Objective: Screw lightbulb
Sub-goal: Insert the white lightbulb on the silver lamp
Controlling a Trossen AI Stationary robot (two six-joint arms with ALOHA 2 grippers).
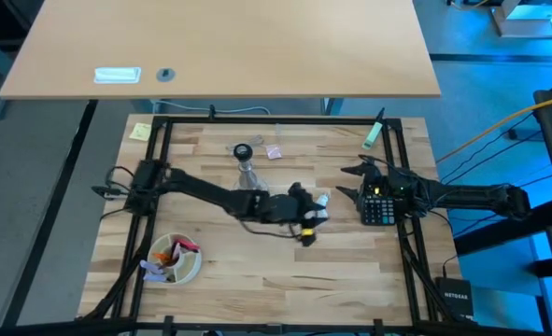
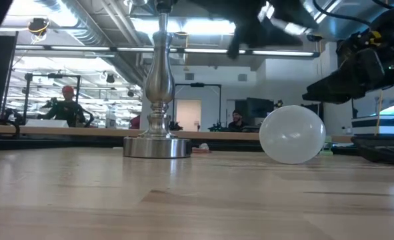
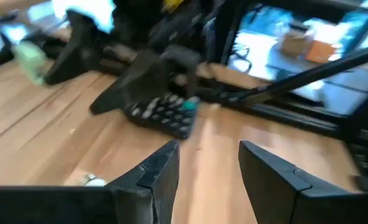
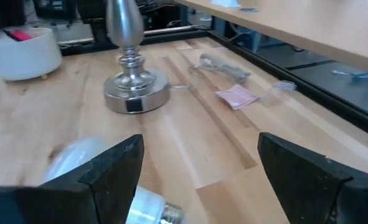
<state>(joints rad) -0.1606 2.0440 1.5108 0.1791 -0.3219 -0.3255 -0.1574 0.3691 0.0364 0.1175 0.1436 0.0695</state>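
Note:
The white lightbulb (image 2: 292, 135) lies on its side on the wooden table, right of the middle (image 1: 319, 214); its screw base (image 4: 165, 213) shows close by in the right wrist view. The silver stand (image 2: 158, 87) rests upright on its round foot (image 4: 136, 96), farther back and to the left. My left gripper (image 3: 208, 152) is open and hangs well above the bulb (image 1: 313, 203), with nothing between its fingers. My right gripper (image 4: 199, 149) is open and waits at the table's right side (image 1: 343, 182), pointing toward the bulb.
A black calculator (image 1: 379, 207) lies under the right arm. A white bowl (image 1: 175, 259) with small items stands near left. A pink slip (image 4: 236, 96), a green marker (image 1: 375, 133) and a yellow note (image 1: 141, 132) lie toward the far edge. Black frame rails (image 1: 166, 149) border the table.

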